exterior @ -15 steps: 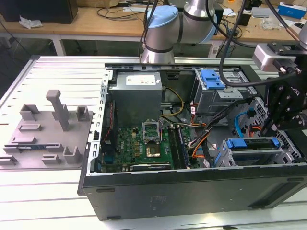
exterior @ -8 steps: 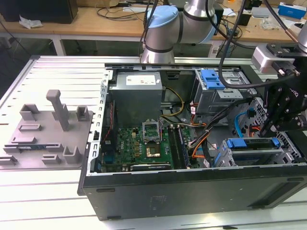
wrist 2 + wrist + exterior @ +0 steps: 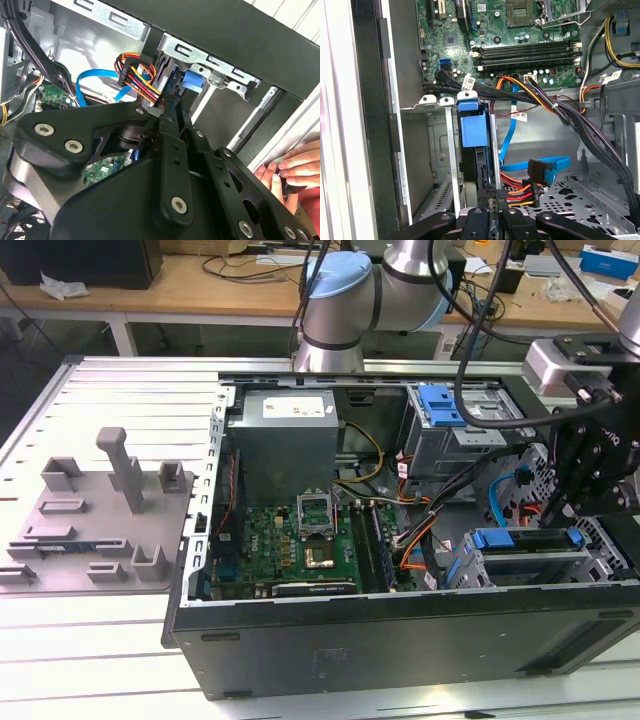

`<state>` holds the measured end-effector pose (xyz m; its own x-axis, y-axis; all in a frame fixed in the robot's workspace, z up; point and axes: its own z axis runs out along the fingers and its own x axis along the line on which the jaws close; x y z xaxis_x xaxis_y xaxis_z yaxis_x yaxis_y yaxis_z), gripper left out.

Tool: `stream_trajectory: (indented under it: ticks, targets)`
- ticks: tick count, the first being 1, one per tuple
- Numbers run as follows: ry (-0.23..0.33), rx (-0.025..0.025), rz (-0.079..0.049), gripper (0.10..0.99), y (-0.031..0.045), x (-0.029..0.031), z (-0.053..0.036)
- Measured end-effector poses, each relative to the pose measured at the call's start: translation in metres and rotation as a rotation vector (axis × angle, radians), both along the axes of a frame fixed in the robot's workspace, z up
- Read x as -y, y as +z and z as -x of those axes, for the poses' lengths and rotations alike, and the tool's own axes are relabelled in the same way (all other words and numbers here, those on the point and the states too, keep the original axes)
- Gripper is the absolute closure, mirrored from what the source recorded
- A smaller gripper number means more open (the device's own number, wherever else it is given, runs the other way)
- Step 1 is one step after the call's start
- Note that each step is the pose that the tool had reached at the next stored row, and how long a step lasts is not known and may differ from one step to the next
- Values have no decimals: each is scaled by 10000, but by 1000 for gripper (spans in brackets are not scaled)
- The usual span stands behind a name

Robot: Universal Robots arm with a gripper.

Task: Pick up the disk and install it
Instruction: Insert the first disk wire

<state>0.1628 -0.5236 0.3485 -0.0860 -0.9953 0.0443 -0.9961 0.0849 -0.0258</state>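
In the exterior view's lower right the disk sits in its drive cage, seemingly installed or nearly so, while in both wrist views the gripper appears closed on its edge.

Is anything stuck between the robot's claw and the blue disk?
Nothing visible. In the first wrist view the gripper sits right at the disk's edge, which stands in the metal bay. The orange cable bundle lies beside them, not between.
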Motion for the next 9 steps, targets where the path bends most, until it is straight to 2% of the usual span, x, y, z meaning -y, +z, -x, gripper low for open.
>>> stream_trajectory:
  ticks: [9]
  targets:
    - [-2, -14, 0, 918, -40, 3, -1]
